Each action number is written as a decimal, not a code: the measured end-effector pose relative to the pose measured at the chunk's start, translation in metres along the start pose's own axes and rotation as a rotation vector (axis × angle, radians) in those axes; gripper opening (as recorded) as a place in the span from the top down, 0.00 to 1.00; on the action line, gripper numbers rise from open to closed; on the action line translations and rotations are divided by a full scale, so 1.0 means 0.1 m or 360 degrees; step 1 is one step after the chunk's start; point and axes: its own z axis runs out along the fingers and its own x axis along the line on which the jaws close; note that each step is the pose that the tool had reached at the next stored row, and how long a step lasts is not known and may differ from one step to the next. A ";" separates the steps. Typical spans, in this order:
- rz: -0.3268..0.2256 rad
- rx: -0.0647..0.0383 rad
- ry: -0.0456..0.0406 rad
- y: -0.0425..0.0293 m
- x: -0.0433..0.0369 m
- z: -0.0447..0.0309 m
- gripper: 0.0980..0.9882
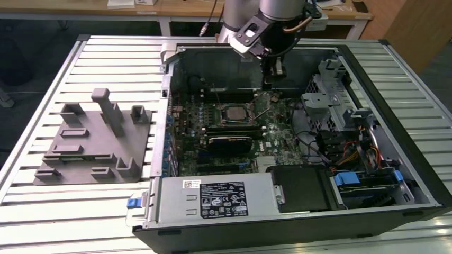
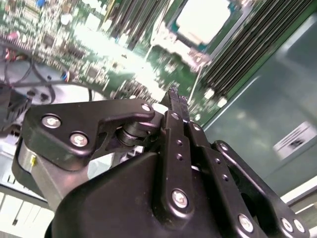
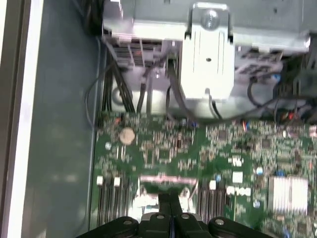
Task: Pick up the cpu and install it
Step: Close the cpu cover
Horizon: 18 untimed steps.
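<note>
The cpu (image 1: 232, 112) is a small square chip with a pale silvery top. It lies flat in the socket in the middle of the motherboard (image 1: 279, 135), inside the open computer case. In the second wrist view the cpu (image 2: 203, 20) shows as a bright square beyond the fingertips. My gripper (image 1: 270, 84) hangs inside the case near its far wall, a little to the exterior view's right of the cpu and above the board. Its black fingers (image 2: 173, 101) are shut together with nothing between them, and the gripper (image 3: 169, 203) hovers over the board.
A grey fixture (image 1: 92, 140) stands on the slatted table on the exterior view's left of the case. Inside the case are a power supply (image 1: 211, 198) at the front, a drive cage (image 1: 332, 90) and cables (image 1: 346, 153) on the right, and memory sticks (image 1: 229, 95).
</note>
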 end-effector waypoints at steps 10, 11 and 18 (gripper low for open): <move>0.0000 0.0005 0.0000 0.279 -0.013 0.020 0.99; 0.0000 0.0005 0.0000 0.279 -0.013 0.020 0.99; 0.0000 0.0005 0.0000 0.282 -0.013 0.056 0.99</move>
